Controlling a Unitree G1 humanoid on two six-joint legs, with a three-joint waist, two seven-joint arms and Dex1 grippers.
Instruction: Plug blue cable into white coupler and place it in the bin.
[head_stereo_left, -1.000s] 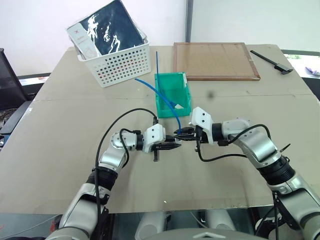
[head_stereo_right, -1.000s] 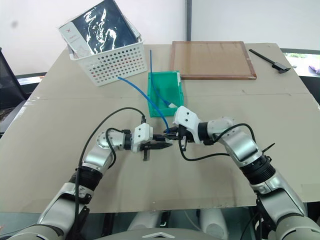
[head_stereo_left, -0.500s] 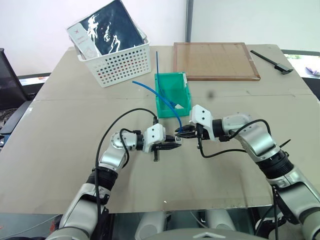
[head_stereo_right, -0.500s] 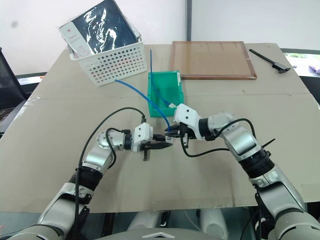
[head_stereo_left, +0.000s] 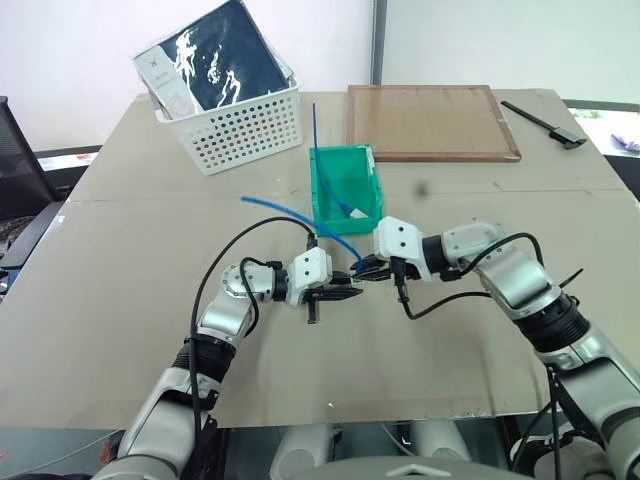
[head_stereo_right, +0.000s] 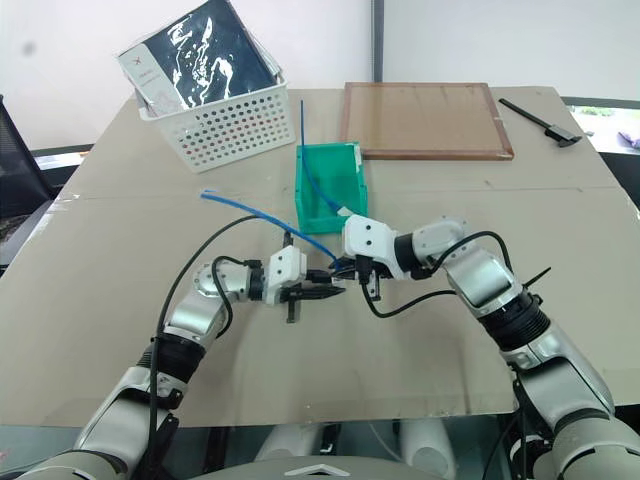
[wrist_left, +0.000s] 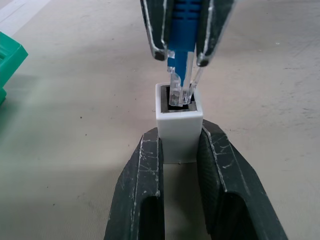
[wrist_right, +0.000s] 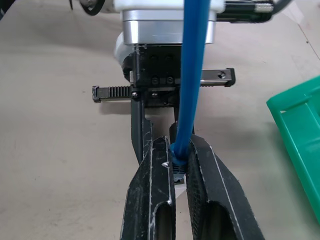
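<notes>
cardboard-covered table (head_stereo_left: 120, 300), white wall (head_stereo_left: 80, 40)

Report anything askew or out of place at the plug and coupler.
The blue cable plug meets the white coupler socket slightly off-centre, tip at the mouth, not seated. Left gripper clamps the coupler; right gripper clamps the cable.

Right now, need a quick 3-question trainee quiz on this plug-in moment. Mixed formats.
1. True or false: the clear plug of the blue cable is fully seated in the white coupler.
2. Which gripper holds the coupler? A) left gripper B) right gripper
3. Fill in: a second blue cable rests in the green ____.

Key
1. False; only the plug's tip sits at the socket mouth.
2. A; the right is clamped on the cable.
3. bin
</notes>
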